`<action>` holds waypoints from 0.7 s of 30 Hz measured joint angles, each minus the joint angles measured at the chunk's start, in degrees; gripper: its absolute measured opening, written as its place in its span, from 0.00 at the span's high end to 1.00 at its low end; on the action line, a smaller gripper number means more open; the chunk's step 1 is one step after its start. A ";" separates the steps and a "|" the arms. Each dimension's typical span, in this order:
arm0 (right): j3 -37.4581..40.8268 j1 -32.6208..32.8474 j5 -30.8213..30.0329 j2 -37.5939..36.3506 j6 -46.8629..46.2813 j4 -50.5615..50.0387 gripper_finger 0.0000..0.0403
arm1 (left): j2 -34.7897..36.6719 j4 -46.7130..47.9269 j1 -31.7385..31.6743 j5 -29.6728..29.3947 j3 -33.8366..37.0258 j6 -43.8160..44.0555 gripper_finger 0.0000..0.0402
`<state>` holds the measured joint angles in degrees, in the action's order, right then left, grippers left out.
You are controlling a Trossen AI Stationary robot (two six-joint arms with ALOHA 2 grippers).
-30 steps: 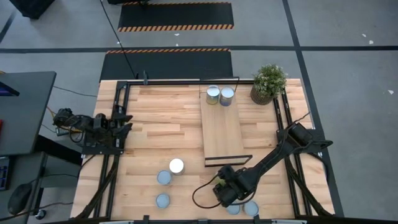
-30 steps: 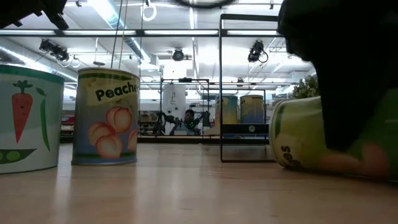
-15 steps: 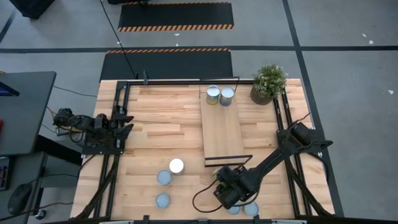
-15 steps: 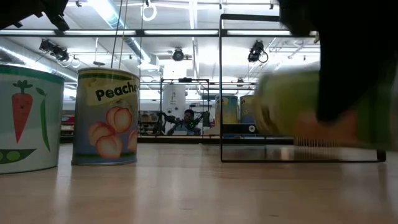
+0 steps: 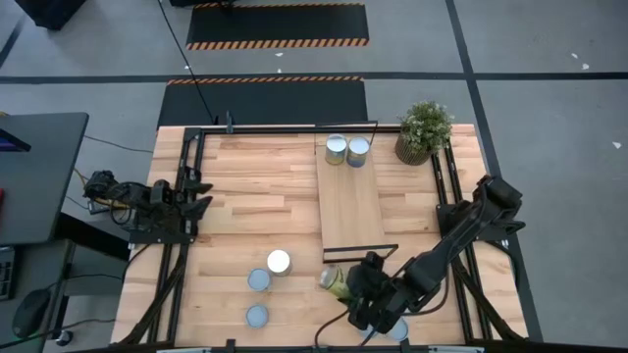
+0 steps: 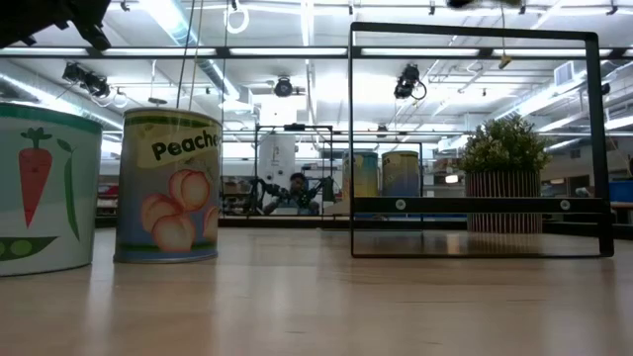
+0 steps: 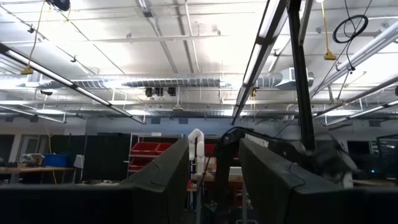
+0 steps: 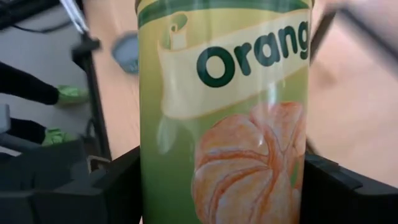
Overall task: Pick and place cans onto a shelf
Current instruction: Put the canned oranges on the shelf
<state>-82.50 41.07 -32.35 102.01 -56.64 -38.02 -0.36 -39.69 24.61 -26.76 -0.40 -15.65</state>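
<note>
Between my right fingers (image 8: 112,180) sits the orange can (image 8: 224,112), its green label filling the right wrist view, with both dark pads pressed against its sides. A second ago my right gripper (image 5: 355,284) was low over the table near the middle of its near edge with jaws wide; since then they have closed onto the can and I have lifted it. From above it now shows tilted, just ahead of my fingertips, close to the near end of the shelf (image 5: 351,211). The level view, which my arm and this can blocked a moment ago, is now clear through to the wire frame and the potted plant (image 6: 504,188).

I judge the pick done and the carry begun. The two cans already on the shelf (image 5: 346,150) stand at its far end, well ahead of my fingers, so the board nearer me is free for the set-down. The can must come upright first.

My left gripper (image 7: 211,180) waits part open and empty at the table's left edge. Three cans (image 5: 265,284) stand off to the left of my right fingers, and two more (image 5: 391,331) lie just behind them.
</note>
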 joint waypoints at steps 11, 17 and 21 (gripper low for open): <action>0.00 -3.24 -6.50 -6.62 20.21 2.85 0.20 | 0.00 2.64 -0.01 0.00 0.00 0.01 0.63; 0.00 -6.86 -5.41 -9.37 29.87 5.72 0.20 | 0.00 2.65 0.00 0.00 0.00 0.03 0.63; 0.00 -8.82 -4.12 -10.56 33.89 6.31 0.20 | 0.00 2.67 0.01 0.00 0.00 0.04 0.63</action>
<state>-82.50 32.25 -36.46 91.44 -22.74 -31.71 -0.36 -37.03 24.61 -26.76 -0.40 -15.61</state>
